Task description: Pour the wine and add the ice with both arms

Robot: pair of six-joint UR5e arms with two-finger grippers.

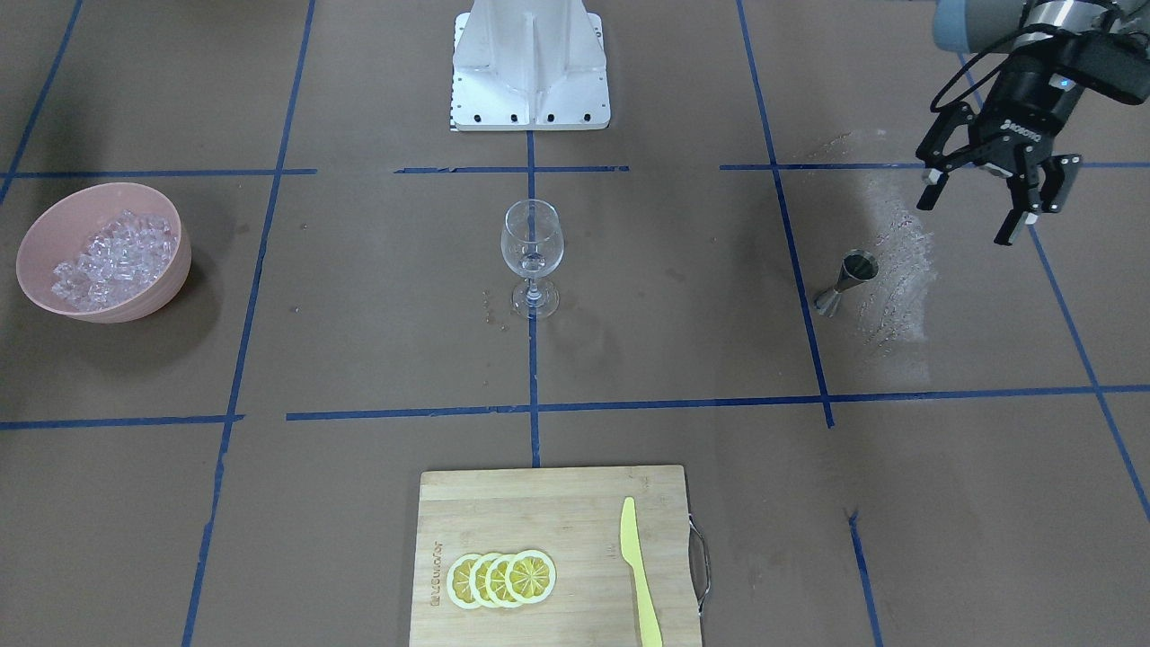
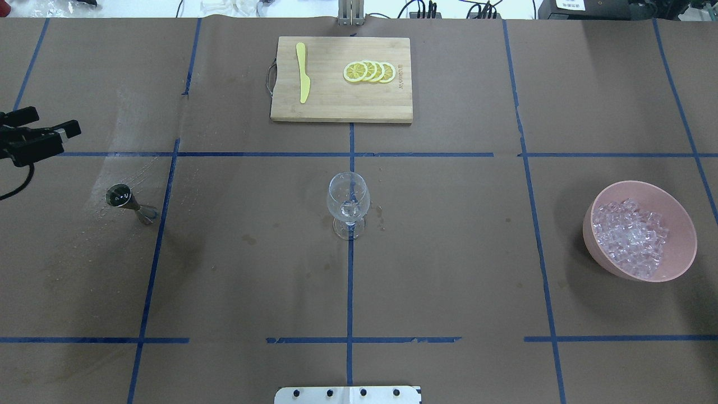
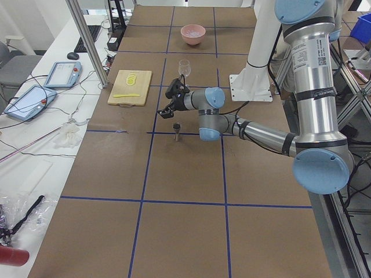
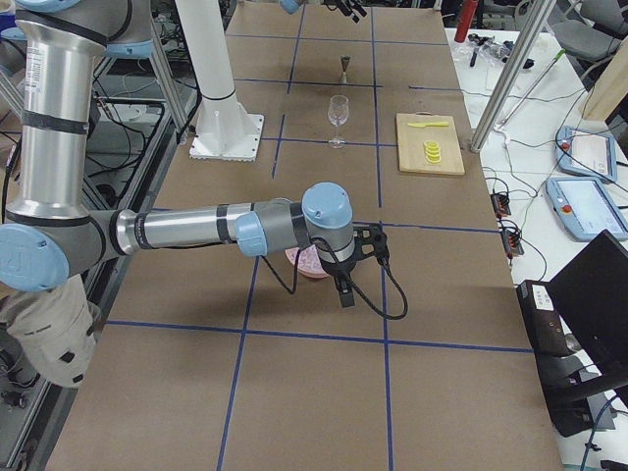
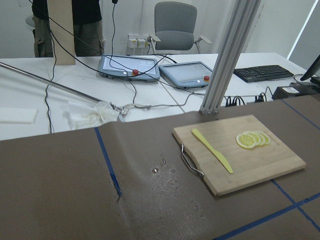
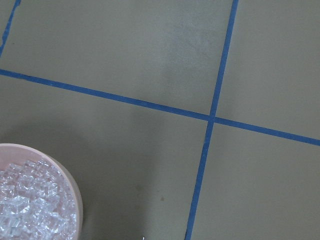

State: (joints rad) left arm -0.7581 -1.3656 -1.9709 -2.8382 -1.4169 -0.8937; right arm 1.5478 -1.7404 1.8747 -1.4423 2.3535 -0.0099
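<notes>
The wine glass (image 1: pixel 532 256) stands upright at the table's middle, with a little clear liquid at the bottom of its bowl (image 2: pixel 348 209). A steel jigger (image 1: pixel 844 283) stands upright on the robot's left side. My left gripper (image 1: pixel 972 211) hovers above and beyond the jigger, open and empty; it also shows at the left edge of the overhead view (image 2: pixel 53 124). The pink bowl (image 1: pixel 54 225) holds a heap of ice (image 1: pixel 112 256) on the robot's right side. My right gripper (image 4: pixel 361 267) shows only in the exterior right view, beside the bowl; it is open.
A wooden cutting board (image 1: pixel 557 512) at the far edge carries lemon slices (image 1: pixel 501 578) and a yellow knife (image 1: pixel 640 575). A wet patch of clear drops lies by the jigger. The white base block (image 1: pixel 530 67) sits at the robot's side.
</notes>
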